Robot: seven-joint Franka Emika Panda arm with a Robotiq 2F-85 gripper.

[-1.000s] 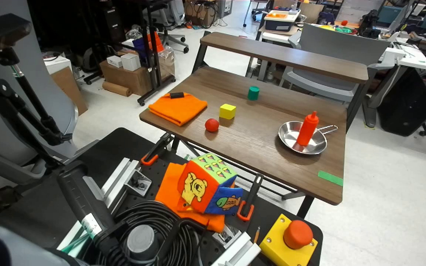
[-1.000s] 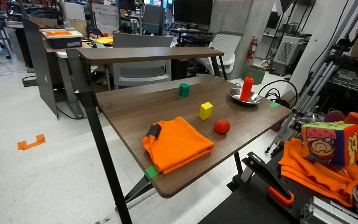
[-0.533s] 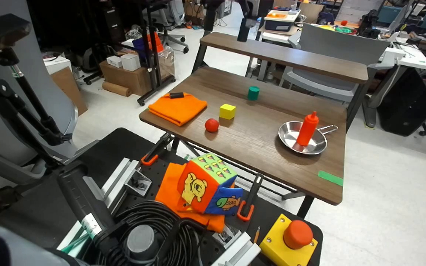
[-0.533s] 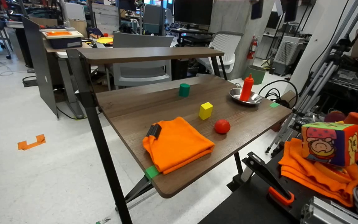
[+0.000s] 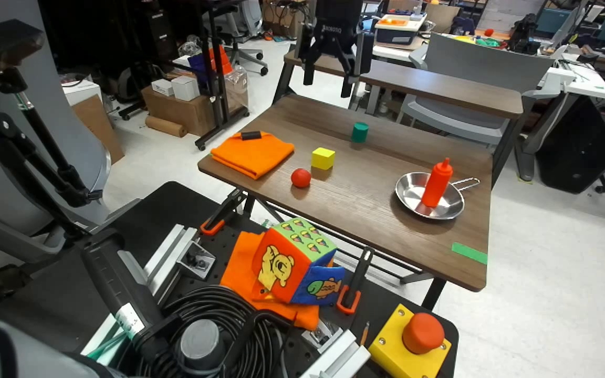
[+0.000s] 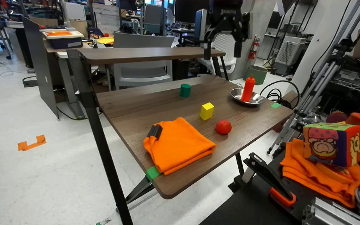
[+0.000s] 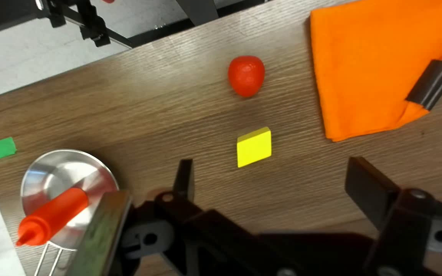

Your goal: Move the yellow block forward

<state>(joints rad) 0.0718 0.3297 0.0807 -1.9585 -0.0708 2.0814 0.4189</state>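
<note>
Gripper (image 6: 222, 52) mkd ROBOTIQ, spread; yel blk (image 6: 207, 111) on tbl (image 6: 142, 107).

Smooth matt yellow block (image 7: 254, 149), wood-grained tabletop (image 7: 159, 107), shiny metal pan (image 7: 61, 172), smooth plastic-looking red bottle (image 7: 54, 214), matt orange cloth (image 7: 374, 73)

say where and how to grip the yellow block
Probably from above, gripping the yellow block by its left and right sides in the wrist view: it's boxy, sitting flat; the open jaws span that way; the red ball lies off another side.
</note>
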